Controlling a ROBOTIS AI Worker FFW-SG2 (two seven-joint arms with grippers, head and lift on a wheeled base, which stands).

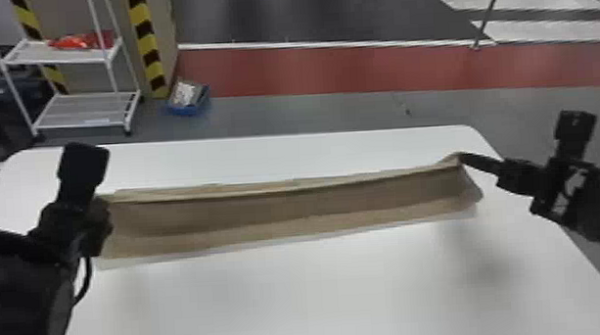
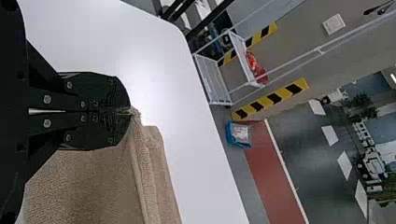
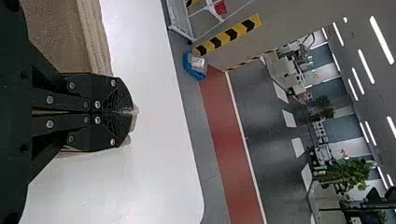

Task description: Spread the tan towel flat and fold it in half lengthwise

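Left claw and right claw pinch tan towel.

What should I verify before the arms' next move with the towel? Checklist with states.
1. Left pincer shut on the towel: ok.
2. Right pincer shut on the towel's other end: ok.
3. Towel stretched between both pincers without deep sag: ok.
4. Towel flat on the table: not ok, its far side is held up in a long ridge.
5. Towel's long edges matched for the fold: cannot tell, the layers overlap.
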